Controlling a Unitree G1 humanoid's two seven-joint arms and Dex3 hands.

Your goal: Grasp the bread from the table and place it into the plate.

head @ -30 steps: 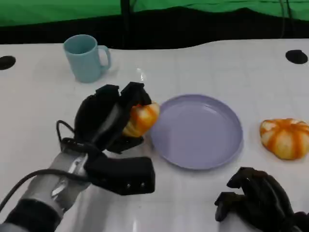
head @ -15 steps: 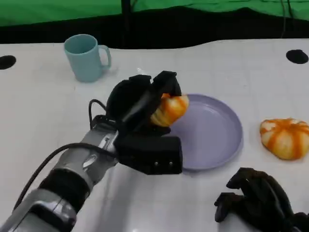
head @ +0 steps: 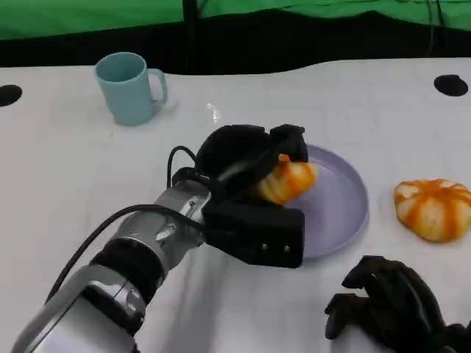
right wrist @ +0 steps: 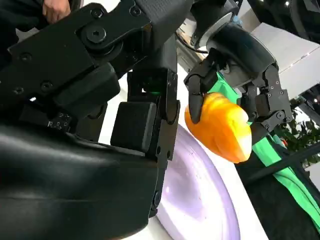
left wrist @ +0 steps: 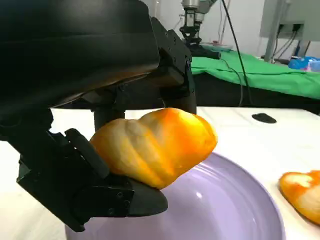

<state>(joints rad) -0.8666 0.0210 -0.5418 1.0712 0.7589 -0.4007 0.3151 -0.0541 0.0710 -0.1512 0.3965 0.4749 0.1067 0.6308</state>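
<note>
My left hand grips bread, fingers wrapped over it; bread hangs above plate, near its left part, clear of surface. Release needs lowering.

On the table, the plate lies near the middle; the left hand holds the bread above the plate's left part; a second bread lies right of the plate, apart from it; the mug stands far left, behind; the right hand rests at the near right.
</note>
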